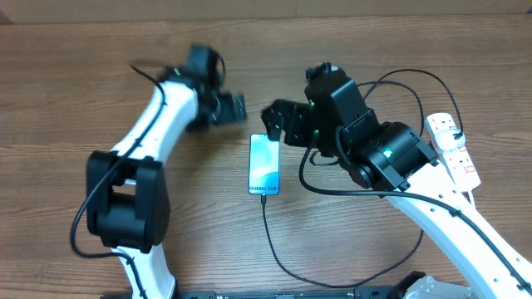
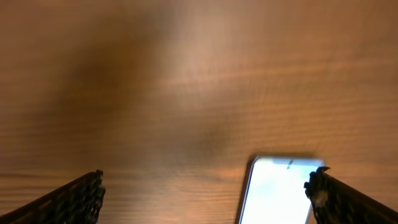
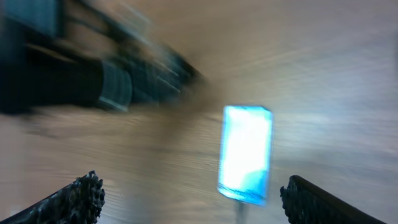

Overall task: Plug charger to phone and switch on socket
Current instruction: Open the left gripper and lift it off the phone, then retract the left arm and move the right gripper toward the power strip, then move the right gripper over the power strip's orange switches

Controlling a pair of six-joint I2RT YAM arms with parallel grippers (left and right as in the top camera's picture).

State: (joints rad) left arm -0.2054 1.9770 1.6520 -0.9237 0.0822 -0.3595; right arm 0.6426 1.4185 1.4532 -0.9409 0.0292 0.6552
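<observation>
the phone [image 1: 264, 165] lay at frame centre, and the charger [image 1: 274, 249] appeared seated in its lower end. your left gripper [image 1: 239, 107] and right gripper [image 1: 272, 124] stood open and empty. switching the socket [image 1: 453, 145], at right edge, was likely left.

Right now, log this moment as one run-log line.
left end effector open | right end effector open | charger reaches phone | socket untouched

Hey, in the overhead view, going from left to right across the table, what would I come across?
The left gripper → Galaxy S24 phone → white power strip. The right gripper and the black charger cable overlap the phone's span, so they are left out.
</observation>
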